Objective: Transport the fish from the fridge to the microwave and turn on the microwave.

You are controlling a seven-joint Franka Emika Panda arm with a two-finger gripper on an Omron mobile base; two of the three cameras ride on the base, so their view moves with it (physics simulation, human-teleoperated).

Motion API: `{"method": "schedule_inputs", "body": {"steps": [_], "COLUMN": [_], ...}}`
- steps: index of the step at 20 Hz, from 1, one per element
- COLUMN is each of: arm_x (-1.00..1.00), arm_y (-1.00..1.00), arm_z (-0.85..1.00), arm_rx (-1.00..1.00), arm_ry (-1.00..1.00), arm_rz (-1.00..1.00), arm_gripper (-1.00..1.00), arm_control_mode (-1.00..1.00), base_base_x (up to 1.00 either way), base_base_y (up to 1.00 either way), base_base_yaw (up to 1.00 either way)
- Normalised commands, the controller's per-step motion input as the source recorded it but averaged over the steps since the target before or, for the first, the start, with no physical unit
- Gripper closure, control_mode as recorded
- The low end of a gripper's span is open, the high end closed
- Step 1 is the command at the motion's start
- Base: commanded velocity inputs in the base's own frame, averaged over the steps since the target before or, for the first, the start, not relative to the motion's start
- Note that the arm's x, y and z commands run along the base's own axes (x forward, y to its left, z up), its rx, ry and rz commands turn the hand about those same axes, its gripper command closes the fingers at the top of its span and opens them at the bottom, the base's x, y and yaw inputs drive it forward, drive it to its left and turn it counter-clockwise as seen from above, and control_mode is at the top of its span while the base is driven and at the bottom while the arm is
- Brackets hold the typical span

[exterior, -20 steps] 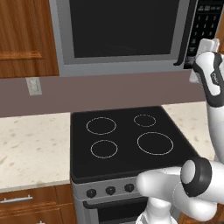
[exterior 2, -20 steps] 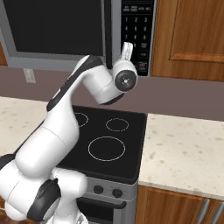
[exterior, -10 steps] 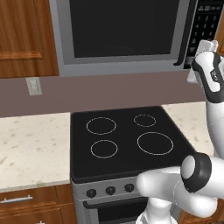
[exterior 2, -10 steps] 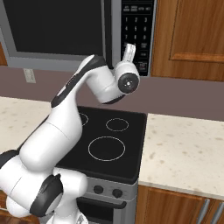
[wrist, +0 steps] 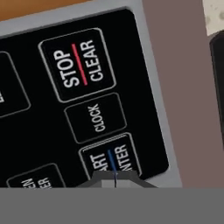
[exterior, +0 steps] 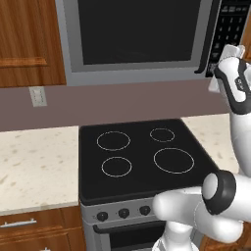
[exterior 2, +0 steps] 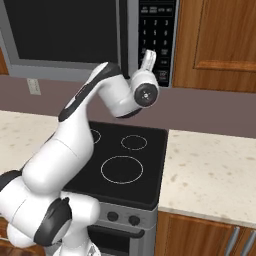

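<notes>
The microwave (exterior: 142,39), a wide grey metal box with a glossy dark window, hangs above the flat black stove (exterior: 142,157), its door shut. The gripper (exterior 2: 149,56) points up at the keypad (exterior 2: 157,35), a black strip at 3 o'clock of the window. In the hand view, the fingertips (wrist: 114,179) sit pressed together at 6 o'clock, right at the rounded START/ENTER key (wrist: 111,157); STOP/CLEAR (wrist: 78,63) lies toward 11 o'clock. Speckled stone counter (exterior 2: 210,170) flanks the stove. The fish cannot be seen.

Glossy white rounded arm links, dark grey joint bands, round dark-centred cap beside the wrist, black curved stripe on the upper link, pale boxy gripper (exterior 2: 148,56) at the tip, bulbous white base links
</notes>
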Motion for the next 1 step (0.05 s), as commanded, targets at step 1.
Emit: {"method": "schedule_inputs", "body": {"steps": [1], "arm_x": [0.76], "arm_y": [-0.2], "arm_z": [0.0], "arm_rx": [0.05], "arm_ry": [0.23], "arm_rz": [0.0], "arm_gripper": [1.0], "arm_control_mode": [-1.0], "base_base_x": [0.0], "base_base_y": [0.0], "base_base_yaw": [0.0]}}
